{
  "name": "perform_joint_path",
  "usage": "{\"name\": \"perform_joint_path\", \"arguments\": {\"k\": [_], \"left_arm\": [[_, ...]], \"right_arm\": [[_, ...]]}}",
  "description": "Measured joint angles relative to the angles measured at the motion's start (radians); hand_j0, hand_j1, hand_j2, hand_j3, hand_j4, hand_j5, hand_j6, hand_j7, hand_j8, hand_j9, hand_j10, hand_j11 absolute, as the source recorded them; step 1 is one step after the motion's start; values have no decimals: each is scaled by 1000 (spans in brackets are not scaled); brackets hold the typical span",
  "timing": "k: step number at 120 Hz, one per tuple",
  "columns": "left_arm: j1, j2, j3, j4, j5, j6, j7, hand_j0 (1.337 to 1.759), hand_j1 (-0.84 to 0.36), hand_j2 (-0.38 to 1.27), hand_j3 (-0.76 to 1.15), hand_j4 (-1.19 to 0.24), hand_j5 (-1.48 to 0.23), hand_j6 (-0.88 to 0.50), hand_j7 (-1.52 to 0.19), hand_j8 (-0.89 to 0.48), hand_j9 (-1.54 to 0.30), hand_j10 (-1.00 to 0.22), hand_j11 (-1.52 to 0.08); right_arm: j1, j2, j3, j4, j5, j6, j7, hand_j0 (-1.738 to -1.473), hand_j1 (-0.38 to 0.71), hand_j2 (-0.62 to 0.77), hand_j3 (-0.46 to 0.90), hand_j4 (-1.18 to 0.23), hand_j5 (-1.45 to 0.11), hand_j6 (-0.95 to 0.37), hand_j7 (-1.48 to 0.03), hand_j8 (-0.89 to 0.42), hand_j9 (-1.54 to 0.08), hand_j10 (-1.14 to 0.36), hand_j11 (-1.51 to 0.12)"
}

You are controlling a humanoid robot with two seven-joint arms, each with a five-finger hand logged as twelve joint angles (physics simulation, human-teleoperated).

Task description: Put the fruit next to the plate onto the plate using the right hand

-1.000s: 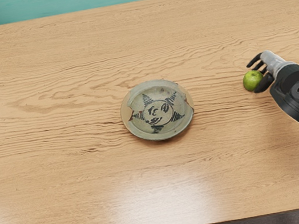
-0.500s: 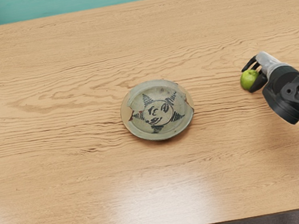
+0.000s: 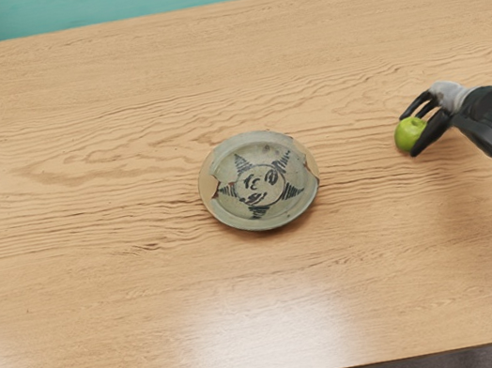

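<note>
The round grey-green ceramic plate (image 3: 206, 191) is set at the centre of the wooden worktop (image 3: 105, 304). Well apart at its 3 o'clock, the small green fruit (image 3: 409, 132) is enclosed by the dark fingers (image 3: 418, 103) of the right hand (image 3: 434, 115). Grasping is judged in hand; a lift and carry toward 9 o'clock is called for.

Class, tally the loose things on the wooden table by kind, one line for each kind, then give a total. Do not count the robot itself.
Plate: 1, the patterned plate near the middle of the table.
Fruit: 1, the green fruit off to the plate's right, with the right hand curled around it.
Total: 2
</note>
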Motion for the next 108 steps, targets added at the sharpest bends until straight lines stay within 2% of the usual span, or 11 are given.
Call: {"name": "perform_joint_path", "arguments": {"k": [26, 59, 108], "left_arm": [[0, 0, 0, 0, 0, 0, 0, 1658, 62, 48, 0, -240, -311, -240, -311, -240, -311, -239, -311], [0, 0, 0, 0, 0, 0, 0, 1658, 62, 48, 0, -240, -311, -240, -311, -240, -311, -239, -311], [0, 0, 0, 0, 0, 0, 0, 1658, 62, 48, 0, -240, -311, -240, -311, -240, -311, -239, -311]], "right_arm": [[5, -38, 97, 1, 97, 170, 0, -1654, 228, 197, 0, -620, -924, -463, -891, -538, -918, -665, -922], [24, -28, 151, 21, 163, 261, -1, -1655, 239, 209, 0, -606, -927, -451, -891, -530, -917, -664, -922], [54, 79, 219, 37, 213, 273, -1, -1657, 297, 276, 0, -567, -926, -415, -893, -500, -915, -669, -919]]}}
